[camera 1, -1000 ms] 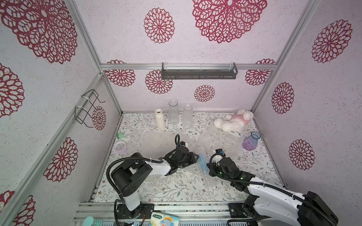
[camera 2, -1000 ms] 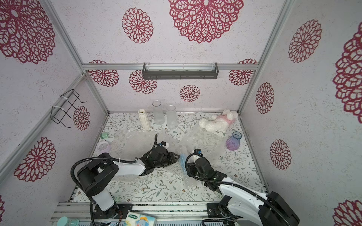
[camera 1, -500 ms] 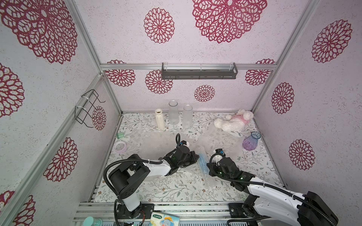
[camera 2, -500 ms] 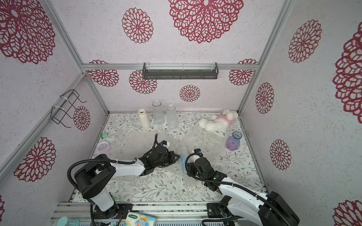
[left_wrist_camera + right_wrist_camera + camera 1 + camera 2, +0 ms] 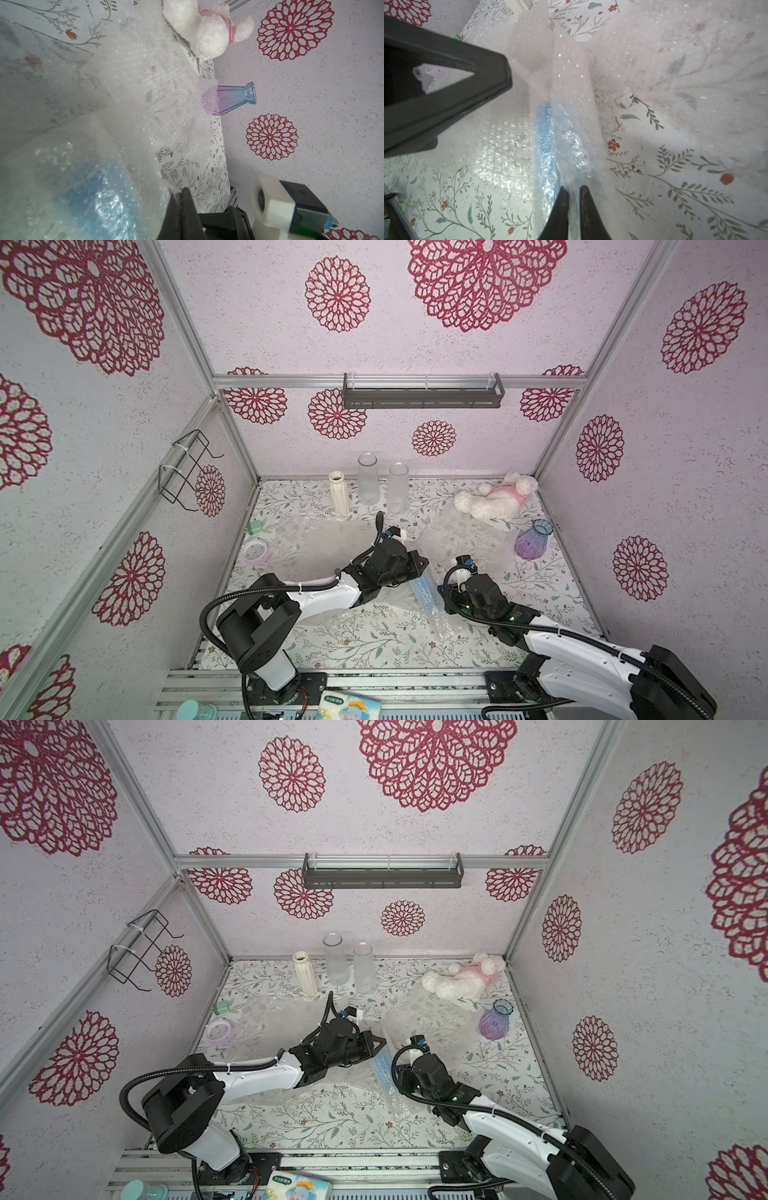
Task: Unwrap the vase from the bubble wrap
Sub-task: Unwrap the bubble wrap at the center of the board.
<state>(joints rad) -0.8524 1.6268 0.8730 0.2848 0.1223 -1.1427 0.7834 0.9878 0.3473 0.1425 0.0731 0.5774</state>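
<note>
Right wrist view: bubble wrap [image 5: 566, 128] lies within right pincer [image 5: 573, 192]

We see whitish, see-through bubble wrap [image 5: 566, 72] dotted with small bubbles, and a light blue vase [image 5: 544, 145] showing through it. The surface [image 5: 374, 639] is white, with grey-green sprigs and small red flowers. The walls [image 5: 457, 344] are pale lilac with crimson rosettes. A glass vase [image 5: 531, 540] shades from purple to blue, and the plush toy [image 5: 494, 502] is white and pink.

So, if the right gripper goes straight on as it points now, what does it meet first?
The bubble wrap, lying at the right gripper tips; the blue vase inside it probably comes next.
</note>
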